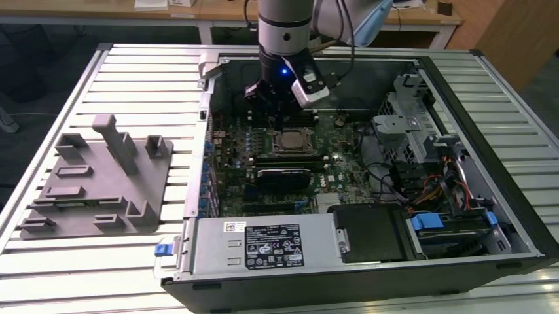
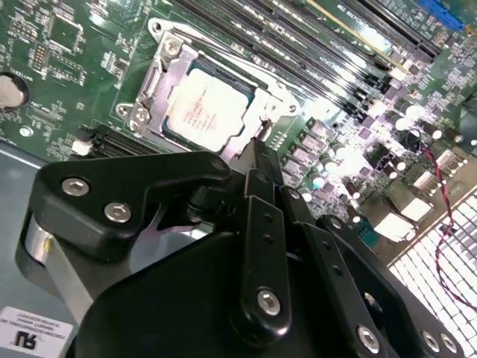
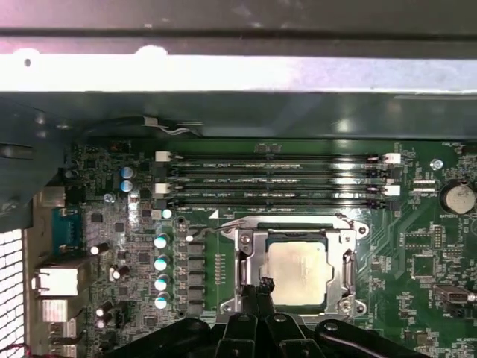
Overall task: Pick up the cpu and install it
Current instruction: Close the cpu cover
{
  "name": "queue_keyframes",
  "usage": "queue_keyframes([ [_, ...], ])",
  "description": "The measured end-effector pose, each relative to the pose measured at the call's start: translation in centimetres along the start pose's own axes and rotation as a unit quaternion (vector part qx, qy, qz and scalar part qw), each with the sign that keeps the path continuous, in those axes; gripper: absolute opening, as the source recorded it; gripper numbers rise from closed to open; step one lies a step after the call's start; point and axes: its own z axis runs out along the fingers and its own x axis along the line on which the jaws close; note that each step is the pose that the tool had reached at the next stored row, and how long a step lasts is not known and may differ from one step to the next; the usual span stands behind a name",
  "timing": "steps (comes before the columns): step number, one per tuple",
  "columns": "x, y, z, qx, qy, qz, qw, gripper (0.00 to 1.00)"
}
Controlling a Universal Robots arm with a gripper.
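Gripper (image 3: pixel 258 287) status: fingers pressed together, nothing pinched between them. In both wrist views the fingertips (image 2: pixel 261 149) come to a single point with no gap.

Reference landmark: the socket frame (image 3: pixel 246 250) on the motherboard (image 1: pixel 349 173), inside the open computer case (image 1: pixel 188 216).

1. Position of the cpu (image 3: pixel 298 265): seated inside the socket frame, enclosed by it on all four sides. It is not held and is not in contact with the fingers.
2. Position of the gripper: in the exterior view it hangs tip-down (image 1: pixel 277 127) over the socket frame. In the first wrist view the tips lie over the frame's border, near a corner on the side away from the memory slots (image 3: pixel 276 179). Clearance above the frame cannot be judged.
3. Governing relation: the cpu (image 2: pixel 209 108) lies below the tips and inward from them, toward the centre of the socket frame and toward the memory slots.
4. Orientation of the cpu (image 1: pixel 292 140): flat, metal top upward, edges parallel to the edges of the socket frame. It is square, so it has no distinct long axis.
5. Grey fixture block (image 1: pixel 96 176): outside the case, well apart from the socket frame.
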Motion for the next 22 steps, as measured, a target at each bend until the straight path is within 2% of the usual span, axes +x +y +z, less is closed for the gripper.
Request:
queue_keyframes([
  [14, -2.92, 0.02, 0.03, 0.0000, 0.0040, 0.000, 1.0000, 0.11],
  [17, -3.04, 0.02, -0.05, 0.0001, 0.0044, 0.000, 1.0000, 0.11],
  [22, -3.05, 0.01, -0.93, 0.0000, 0.0043, 0.000, 1.0000, 0.11],
])
